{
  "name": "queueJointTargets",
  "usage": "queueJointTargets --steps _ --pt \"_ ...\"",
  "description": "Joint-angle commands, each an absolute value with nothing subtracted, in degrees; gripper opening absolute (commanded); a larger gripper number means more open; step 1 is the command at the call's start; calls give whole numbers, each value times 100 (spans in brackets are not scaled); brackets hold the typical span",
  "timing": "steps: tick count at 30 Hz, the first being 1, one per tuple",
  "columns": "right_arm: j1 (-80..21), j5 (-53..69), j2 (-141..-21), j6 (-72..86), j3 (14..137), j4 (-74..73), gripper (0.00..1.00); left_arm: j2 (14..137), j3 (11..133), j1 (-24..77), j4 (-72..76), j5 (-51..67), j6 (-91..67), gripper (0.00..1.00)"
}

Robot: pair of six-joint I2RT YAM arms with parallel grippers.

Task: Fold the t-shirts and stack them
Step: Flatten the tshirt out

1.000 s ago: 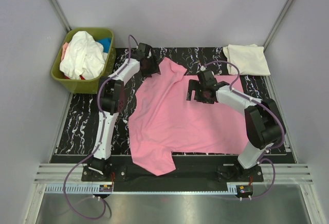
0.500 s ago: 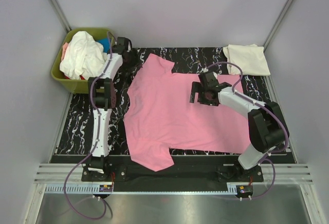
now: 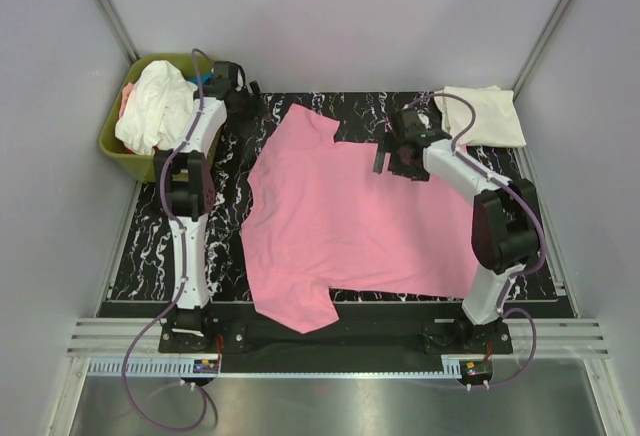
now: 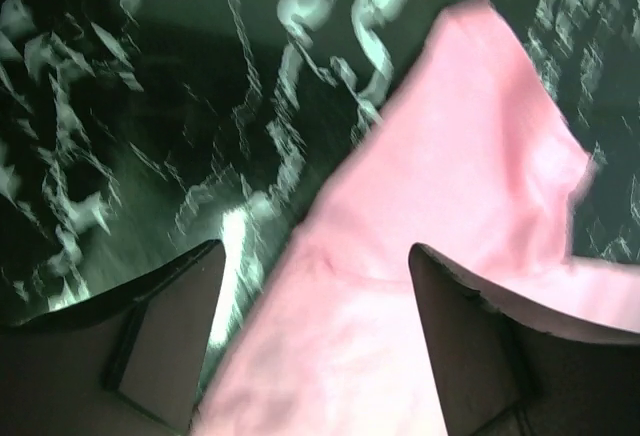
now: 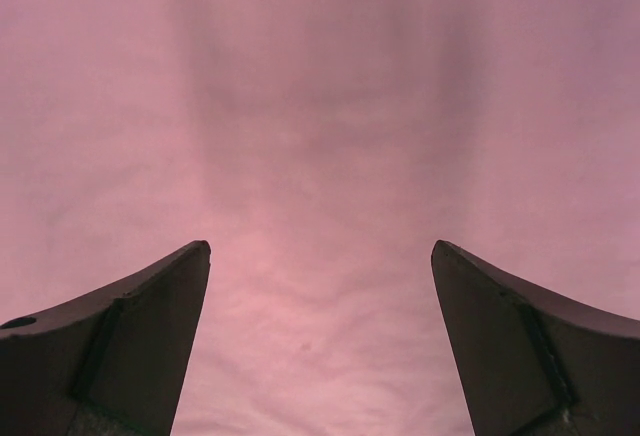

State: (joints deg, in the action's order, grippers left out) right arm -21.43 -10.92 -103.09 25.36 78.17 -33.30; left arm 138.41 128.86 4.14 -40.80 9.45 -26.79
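From above, a pink t-shirt point(image 3: 350, 221) lies spread front-down or front-up (which one cannot be told) across the black marbled table point(image 3: 160, 226), one sleeve pointing to the far side and the other lapping the near edge. The left gripper point(image 3: 240, 96) hangs just beyond the shirt's far-left sleeve, between it and a green bin point(image 3: 120, 146) holding a crumpled white t-shirt point(image 3: 155, 106) and a glimpse of blue cloth point(image 3: 206, 82). The right gripper point(image 3: 392, 156) sits over the shirt's far-right edge, and a folded cream t-shirt point(image 3: 482, 114) rests beyond that corner. The left wrist view, smeared by motion, shows that gripper's fingers point(image 4: 165, 341) spread apart with nothing between them, the pink sleeve below. The right wrist view is filled with pink cloth alone, its fingers point(image 5: 130, 326) wide apart and gripping nothing; no hem or seam shows, and whether the tips touch the fabric cannot be made out. The shirt looks light, limp and quick to wrinkle, so it is best pinched at a sleeve edge, shoulder or hem corner and drawn over flat. How many garments the bin hides is unclear.
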Motion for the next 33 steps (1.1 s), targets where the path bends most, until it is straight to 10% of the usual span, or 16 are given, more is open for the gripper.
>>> queueJointTargets --steps 1,33 --pt "-1399 -1196 -10886 2610 8846 -4085 100 12719 12246 790 -3665 1098 -2575 80" --pt "-949 429 -15398 2426 14097 -6012 96 14071 12576 325 -4702 369 -2417 77"
